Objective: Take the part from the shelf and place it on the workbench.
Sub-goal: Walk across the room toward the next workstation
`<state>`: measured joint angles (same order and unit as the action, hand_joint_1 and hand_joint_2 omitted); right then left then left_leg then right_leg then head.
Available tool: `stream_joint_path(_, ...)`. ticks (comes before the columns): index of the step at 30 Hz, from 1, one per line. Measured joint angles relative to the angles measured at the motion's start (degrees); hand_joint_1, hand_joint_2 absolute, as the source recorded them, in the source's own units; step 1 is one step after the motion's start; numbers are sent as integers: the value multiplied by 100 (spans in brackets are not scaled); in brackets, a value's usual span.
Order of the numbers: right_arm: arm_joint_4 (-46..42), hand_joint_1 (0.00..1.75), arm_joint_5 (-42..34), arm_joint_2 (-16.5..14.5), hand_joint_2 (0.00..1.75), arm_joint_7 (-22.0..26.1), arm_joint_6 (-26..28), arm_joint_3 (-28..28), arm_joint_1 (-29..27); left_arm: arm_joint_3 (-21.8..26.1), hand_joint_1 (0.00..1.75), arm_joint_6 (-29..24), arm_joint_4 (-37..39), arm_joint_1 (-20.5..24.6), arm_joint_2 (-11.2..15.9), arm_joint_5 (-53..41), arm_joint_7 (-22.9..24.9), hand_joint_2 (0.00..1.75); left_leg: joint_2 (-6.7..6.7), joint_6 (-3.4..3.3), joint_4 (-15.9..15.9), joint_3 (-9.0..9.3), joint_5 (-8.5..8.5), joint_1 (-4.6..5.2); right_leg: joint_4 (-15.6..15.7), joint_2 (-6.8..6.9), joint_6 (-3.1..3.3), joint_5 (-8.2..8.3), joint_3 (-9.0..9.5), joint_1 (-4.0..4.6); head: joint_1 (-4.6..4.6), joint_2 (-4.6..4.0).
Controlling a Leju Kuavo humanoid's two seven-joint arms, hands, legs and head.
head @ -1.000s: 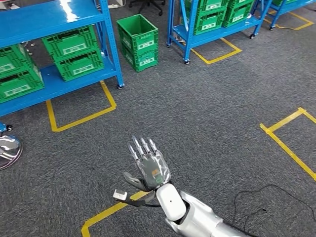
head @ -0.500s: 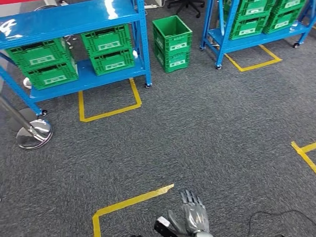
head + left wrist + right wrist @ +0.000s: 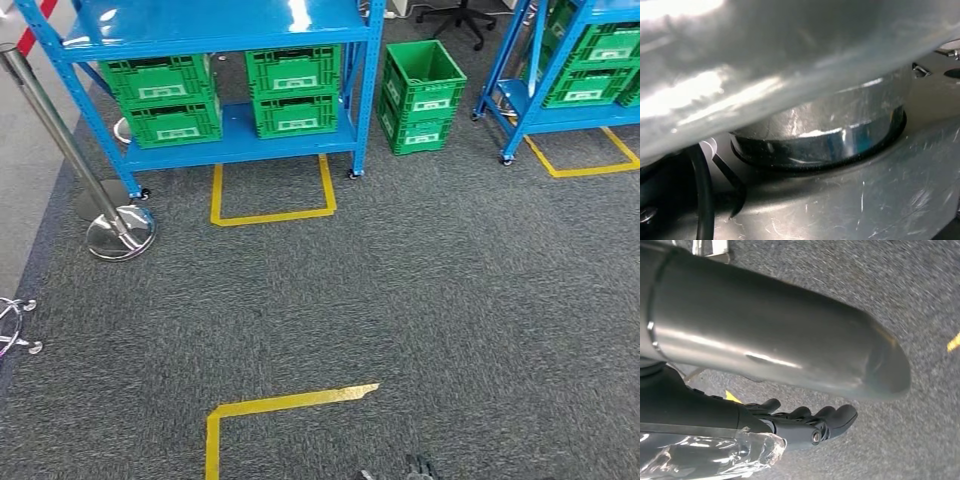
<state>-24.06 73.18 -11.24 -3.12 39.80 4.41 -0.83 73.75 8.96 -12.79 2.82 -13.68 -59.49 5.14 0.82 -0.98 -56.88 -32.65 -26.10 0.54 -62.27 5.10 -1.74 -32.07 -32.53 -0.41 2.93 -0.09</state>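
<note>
Shelf (image 3: 226, 25) blue, green crates (image 3: 294, 88) inside; right hand (image 3: 806, 422) fingers extended, empty.

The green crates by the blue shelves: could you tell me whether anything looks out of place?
A stack of two green crates stands on the carpet between the two blue shelf units, turned askew, while the other crates sit squarely on shelves.
</note>
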Motion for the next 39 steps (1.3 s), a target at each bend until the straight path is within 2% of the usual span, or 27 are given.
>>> stream_joint_path(1, 92, 0, -2, -9, 0, -3, 1, 81, 4, 0, 0, 9, -1, 15, -4, -2, -2, 0, -159, -28, 14, 14, 16, -17, -368, -209, -24, -125, -190, -13, -19, 0)
stream_joint_path(2, 185, 0, -3, -19, 0, -5, 2, 162, 9, 0, 0, 19, -1, 31, -8, -3, -3, 0, -338, -52, 25, 32, 29, -35, -604, -433, -44, -174, -321, -30, -36, 0)
stream_joint_path(3, 256, 0, -5, -21, 0, -8, 2, 219, 6, 0, 0, 25, -2, 46, -12, -5, -3, 0, -504, -53, 22, 42, 27, -36, -648, -560, -46, -110, -359, -38, -45, 0)
stream_joint_path(4, 284, 0, -14, -22, 0, -7, 2, 243, 14, 0, 0, 28, -2, 54, -15, -13, -3, 0, -609, -36, 17, 53, 24, -34, -224, -680, -39, 114, -170, -54, -48, 0)
stream_joint_path(5, 317, 0, -53, -26, 0, -2, 1, 263, 25, -1, 0, 35, -2, 62, -17, -34, -6, 0, -678, -14, 1, 50, 19, -30, 137, -808, -30, 243, -4, -74, -50, 0)
stream_joint_path(6, 364, 0, -129, -30, 0, 7, -7, 298, 44, -5, 0, 46, -2, 66, -18, -75, -16, 0, -732, 16, -9, 38, 19, -26, 363, -911, -19, 296, 111, -86, -54, 0)
stream_joint_path(7, 428, 0, -246, -34, 0, 21, -27, 352, 64, -16, 0, 61, -2, 66, -16, -137, -29, 0, -784, 48, -17, 19, 25, -26, 442, -977, 0, 283, 158, -89, -57, 0)
stream_joint_path(9, 575, 0, -509, -40, 0, 44, -109, 497, 83, -59, 0, 100, -2, 60, -9, -289, -60, 0, -882, 109, -18, -12, 42, -40, 458, -894, 52, 291, 189, -84, -57, 0)
stream_joint_path(10, 648, 0, -621, -40, 0, 47, -174, 581, 80, -89, 0, 122, -2, 57, -5, -372, -77, 0, -836, 137, -55, -32, 12, -36, 464, -837, 85, 296, 199, -89, -52, 0)
stream_joint_path(11, 716, 0, -723, -40, 0, 48, -256, 664, 75, -129, 0, 141, -3, 53, -2, -459, -98, 0, -716, 165, -185, -93, -80, -27, 475, -773, 117, 299, 209, -96, -34, 0)
stream_joint_path(13, 848, 0, -960, -39, 0, 72, -512, 846, 68, -240, 0, 170, -8, 49, 5, -676, -166, 0, -363, 215, -806, -386, -436, -5, 486, -647, 169, 293, 222, -88, -3, 0)
stream_joint_path(14, 902, 0, -1103, -38, 0, 100, -688, 944, 65, -314, 0, 178, -12, 49, 8, -789, -208, 0, -257, 231, -1213, -585, -623, -5, 485, -581, 184, 285, 222, -77, 7, 0)
stream_joint_path(15, 949, 0, -1234, -38, 0, 132, -883, 1056, 59, -393, 0, 186, -17, 51, 9, -900, -248, 0, -212, 237, -1532, -744, -733, -5, 484, -520, 191, 278, 224, -67, 3, 0)
stream_joint_path(16, 985, 0, -1337, -38, 0, 164, -1064, 1162, 56, -472, 0, 192, -21, 53, 11, -991, -281, 0, -197, 234, -1678, -816, -734, -4, 484, -469, 195, 270, 228, -58, 4, 0)
stream_joint_path(17, 1013, 0, -1416, -38, 0, 198, -1217, 1261, 57, -547, 0, 196, -25, 51, 15, -1069, -305, 0, -193, 220, -1604, -776, -622, -3, 483, -435, 196, 263, 236, -51, 4, 0)
stream_joint_path(19, 1048, 0, -1469, -40, 0, 258, -1407, 1403, 70, -694, 0, 200, -29, 26, 29, -1237, -332, 0, -184, 158, -924, -430, -211, 9, 484, -408, 186, 248, 261, -38, 6, 0)
stream_joint_path(20, 1059, 0, -1454, -40, 0, 276, -1450, 1445, 77, -772, 0, 204, -33, 9, 38, -1337, -345, 0, -172, 116, -551, -239, -63, 23, 478, -407, 171, 235, 269, -21, 6, 0)
stream_joint_path(21, 1068, 0, -1408, -41, 0, 279, -1464, 1474, 82, -862, 0, 212, -37, -9, 46, -1447, -361, 0, -162, 81, -270, -104, 16, 34, 471, -404, 155, 222, 265, -6, 3, 0)
stream_joint_path(22, 1074, 0, -1349, -40, 0, 273, -1456, 1491, 85, -953, 0, 220, -42, -23, 51, -1546, -383, 0, -154, 78, -120, -39, 32, 39, 460, -399, 166, 205, 244, 12, 0, 0)
stream_joint_path(24, 1086, 0, -1233, -40, 0, 257, -1429, 1505, 92, -1135, 0, 239, -52, -41, 56, -1700, -426, 0, -161, 99, -54, -22, 6, 43, 456, -384, 198, 184, 207, 25, -9, 0)
stream_joint_path(25, 1092, 0, -1186, -40, 0, 253, -1420, 1508, 100, -1213, 0, 248, -57, -50, 59, -1750, -442, 0, -167, 93, -54, -21, -1, 52, 471, -378, 192, 185, 205, 15, -9, 0)
stream_joint_path(27, 1102, 0, -1108, -41, 0, 256, -1418, 1509, 117, -1348, 0, 268, -66, -58, 68, -1827, -459, 0, -168, 31, -56, -21, -10, 75, 504, -377, 121, 203, 248, -7, -3, 0)
stream_joint_path(28, 1106, 0, -1083, -41, 0, 269, -1426, 1509, 123, -1407, 0, 279, -68, -60, 72, -1851, -464, 0, -168, 14, -49, -21, -1, 77, 513, -379, 121, 213, 265, -13, -4, 0)
stream_joint_path(31, 1118, 0, -1111, -41, 0, 386, -1552, 1512, 140, -1499, 0, 310, -72, -65, 75, -1850, -478, 0, -169, 17, -29, -18, 17, 78, 523, -384, 187, 222, 257, -10, -11, 0)
stream_joint_path(34, 1133, 0, -1168, -41, 0, 485, -1706, 1516, 164, -1529, 0, 337, -78, -67, 76, -1852, -481, 0, -169, -9, -30, -11, 1, 91, 540, -383, 170, 218, 240, -19, -11, 0)
stream_joint_path(39, 1144, 0, -1174, -41, 0, 503, -1768, 1520, 165, -1636, 0, 380, -85, -68, 93, -1921, -488, 0, -169, -23, -33, -9, -2, 111, 547, -383, 95, 223, 241, -40, -9, 0)
